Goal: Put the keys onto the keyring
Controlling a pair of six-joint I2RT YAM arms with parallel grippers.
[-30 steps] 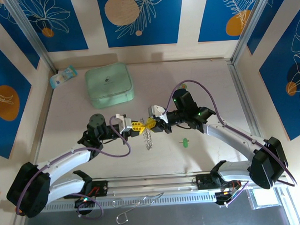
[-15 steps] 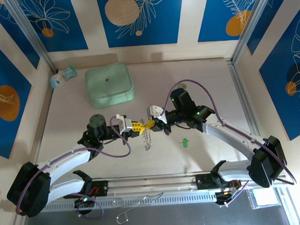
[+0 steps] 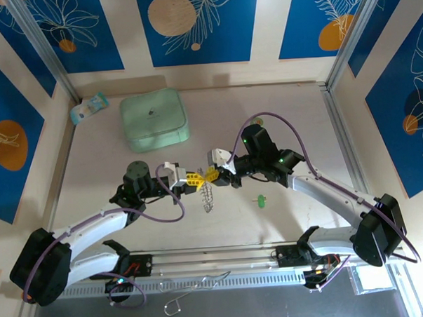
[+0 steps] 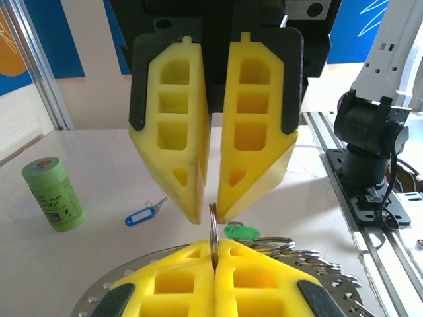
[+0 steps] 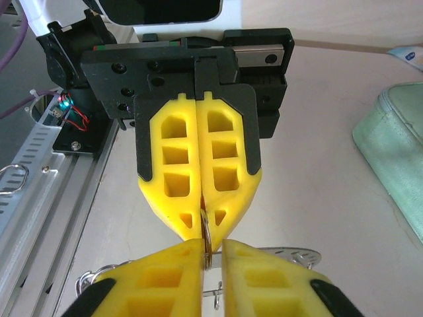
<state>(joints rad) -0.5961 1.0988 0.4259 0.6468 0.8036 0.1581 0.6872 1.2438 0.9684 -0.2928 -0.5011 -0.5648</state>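
Keyring position: keyring (image 3: 208, 194) hangs below the meeting fingertips, mid-table (image 3: 294, 127); its thin wire loop (image 4: 213, 226) stands upright, edge-on, in line with both finger slits
Left gripper: left gripper (image 3: 197, 180) is closed tight on the loop; it carries the keyring
Right gripper: right gripper (image 3: 212, 175) is tip to tip with the left; jaws a narrow slit with the loop's edge inside; cannot tell whether they bite
Keys: green key (image 3: 261, 198) lies flat on the table, beyond the right gripper, well apart from the keyring; blue key (image 4: 142, 215) also lies flat, apart from the green one, to its left in the left wrist view
Deciding relation (judged): both keys lie on the right arm's side; right arm is nearer; it must release the loop before fetching one
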